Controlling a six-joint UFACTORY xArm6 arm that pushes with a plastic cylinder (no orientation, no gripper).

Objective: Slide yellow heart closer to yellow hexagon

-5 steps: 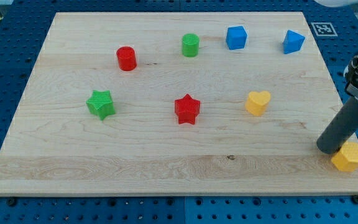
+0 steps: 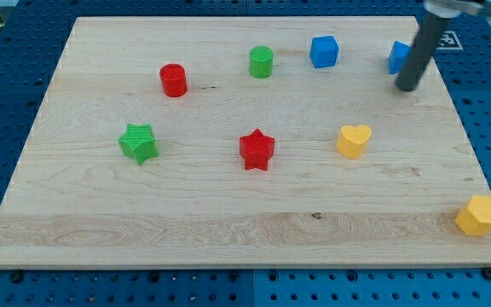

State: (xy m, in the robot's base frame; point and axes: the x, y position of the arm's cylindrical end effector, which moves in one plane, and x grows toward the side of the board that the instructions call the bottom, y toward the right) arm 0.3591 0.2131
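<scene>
The yellow heart (image 2: 354,140) lies right of the board's middle. The yellow hexagon (image 2: 477,215) sits at the board's bottom right corner, far from the heart. My tip (image 2: 407,87) is at the view's upper right, up and to the right of the heart, standing in front of a blue block (image 2: 397,56) and partly hiding it. It touches neither yellow block.
A blue cube (image 2: 324,51) and a green cylinder (image 2: 262,61) lie near the top edge. A red cylinder (image 2: 173,80) is at upper left, a green star (image 2: 138,142) at left, a red star (image 2: 257,149) in the middle. The wooden board (image 2: 228,230) rests on a blue pegboard.
My tip has moved from beside the yellow hexagon at the bottom right up to the top right by the blue block. No block has moved.
</scene>
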